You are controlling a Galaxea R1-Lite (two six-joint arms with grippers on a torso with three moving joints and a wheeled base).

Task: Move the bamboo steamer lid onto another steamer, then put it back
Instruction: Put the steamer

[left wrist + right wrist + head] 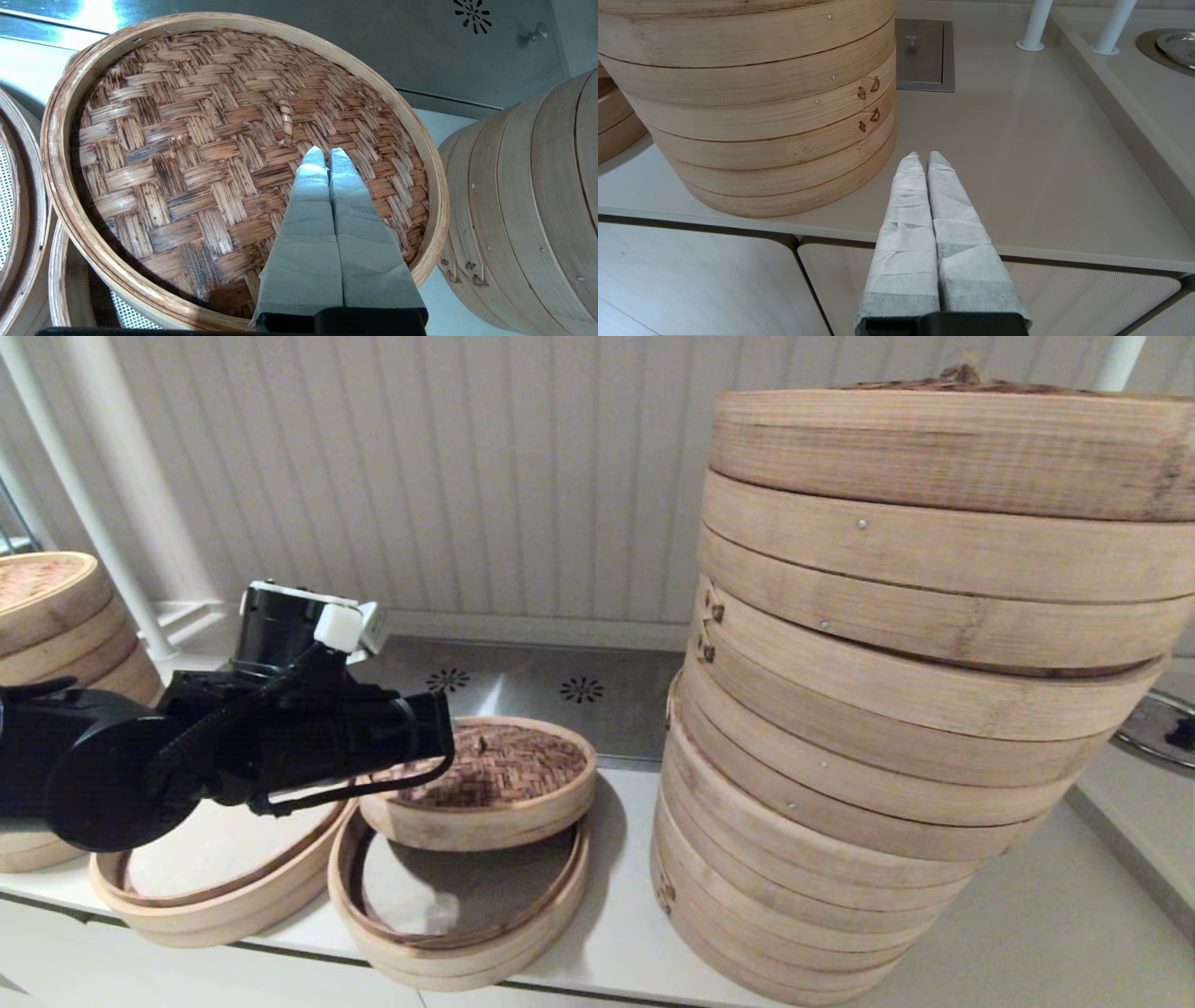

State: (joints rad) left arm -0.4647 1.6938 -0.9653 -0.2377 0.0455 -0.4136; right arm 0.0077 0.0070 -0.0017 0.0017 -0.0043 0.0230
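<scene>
The bamboo steamer lid (490, 767) has a brown woven top and a small centre loop (285, 122). It sits askew and tilted above the right-hand small steamer (448, 947), whose white liner shows below its raised front edge. A second small steamer (201, 910) lies open to the left of it. My left gripper (323, 151) hovers over the lid's woven top, its tips just short of the loop, shut with nothing seen between the fingers. My right gripper (923, 156) is shut and empty by the counter's front edge, right of the huge stack.
The huge stacked steamers (896, 709) rise close to the right of the lid. A medium stack with a woven lid (51, 607) stands at the far left. A steel panel (532, 695) lies behind the small steamers. White posts (1034, 23) stand at the back right.
</scene>
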